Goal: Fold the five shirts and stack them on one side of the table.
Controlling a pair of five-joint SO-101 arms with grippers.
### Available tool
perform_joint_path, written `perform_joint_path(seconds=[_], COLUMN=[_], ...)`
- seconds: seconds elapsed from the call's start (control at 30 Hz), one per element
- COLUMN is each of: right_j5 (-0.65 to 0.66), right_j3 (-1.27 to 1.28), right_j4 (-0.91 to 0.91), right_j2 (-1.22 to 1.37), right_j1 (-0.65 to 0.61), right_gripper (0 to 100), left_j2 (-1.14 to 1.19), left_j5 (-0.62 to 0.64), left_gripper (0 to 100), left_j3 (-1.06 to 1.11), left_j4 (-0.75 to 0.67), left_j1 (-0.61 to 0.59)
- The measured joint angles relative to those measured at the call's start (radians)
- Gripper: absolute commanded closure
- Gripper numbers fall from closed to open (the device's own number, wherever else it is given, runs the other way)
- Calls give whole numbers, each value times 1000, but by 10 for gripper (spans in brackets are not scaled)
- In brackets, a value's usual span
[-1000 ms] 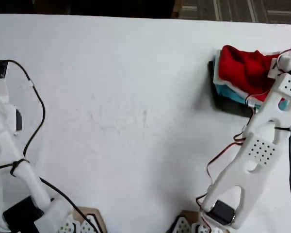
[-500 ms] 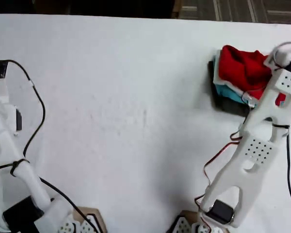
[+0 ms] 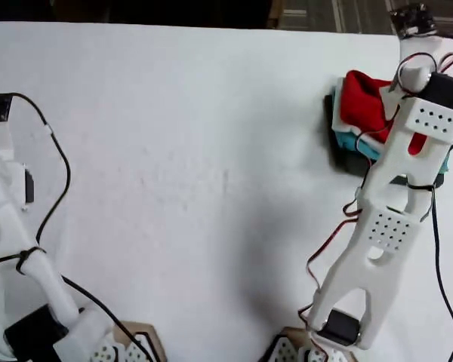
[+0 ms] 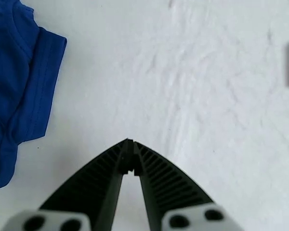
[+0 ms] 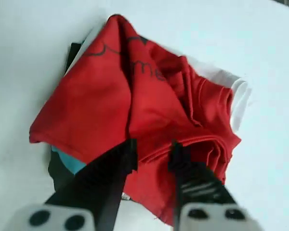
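Bases of the two arms sit at the near edge of the table [image 3: 174, 151], the left arm [image 3: 15, 249] folded back at its own side with a black cable [image 3: 60, 173] looping beside it. The left end effector [image 4: 130, 159] hangs over bare white table with its fingers pressed together and nothing between them. A blue shirt [image 4: 12, 86] lies just beside it, one sleeve spread flat. The right arm [image 3: 385, 226] stretches away from its base toward the far right corner, where the stack [image 3: 347, 143] lies. The right end effector [image 5: 153, 147] hovers above the stack with a narrow gap between its fingers, gripping nothing. A crumpled red shirt [image 5: 135, 110] tops the stack, over a white layer [image 5: 238, 101], a teal layer [image 5: 67, 159] and a dark layer [image 5: 62, 175] at the bottom.
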Motion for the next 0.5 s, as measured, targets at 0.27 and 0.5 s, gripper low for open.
perform_joint_path(seconds=[0.27,0.5], right_j5=[15,17], right_j3=[23,29], right_j4=[15,-49], right_j2=[0,138], right_j1=[55,58], right_gripper=[978,978], left_j2=[0,0], left_j5=[0,0], left_gripper=[970,970], left_j3=[0,0], left_j4=[-15,-15], left_j1=[0,37])
